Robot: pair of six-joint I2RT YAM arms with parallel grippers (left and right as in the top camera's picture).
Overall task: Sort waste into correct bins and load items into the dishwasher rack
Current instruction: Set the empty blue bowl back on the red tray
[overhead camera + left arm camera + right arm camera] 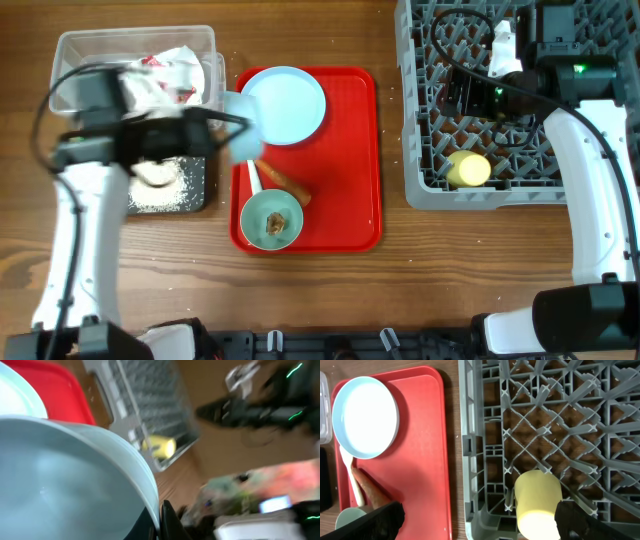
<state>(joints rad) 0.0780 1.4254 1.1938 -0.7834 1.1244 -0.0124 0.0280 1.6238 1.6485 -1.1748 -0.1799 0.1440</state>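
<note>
My left gripper [222,124] is shut on the rim of the pale-blue bowl [243,140], held in the air between the clear tub [135,45] and the red tray; the overhead view is blurred there. In the left wrist view the pale-blue bowl [65,475] fills the lower left of the frame, with my jaws [160,520] pinching its edge. The tub holds the red wrapper [160,68] and the white napkin. The black tray [195,185] holds rice [160,195]. My right gripper [480,520] is wide open and empty over the grey rack [430,120], above the yellow cup [537,497].
The red tray [350,170] carries the pale-blue plate [285,105], the carrot [285,185], the white spoon [253,178] and the teal bowl [270,220] with a brown lump in it. The yellow cup [468,168] lies at the rack's front edge.
</note>
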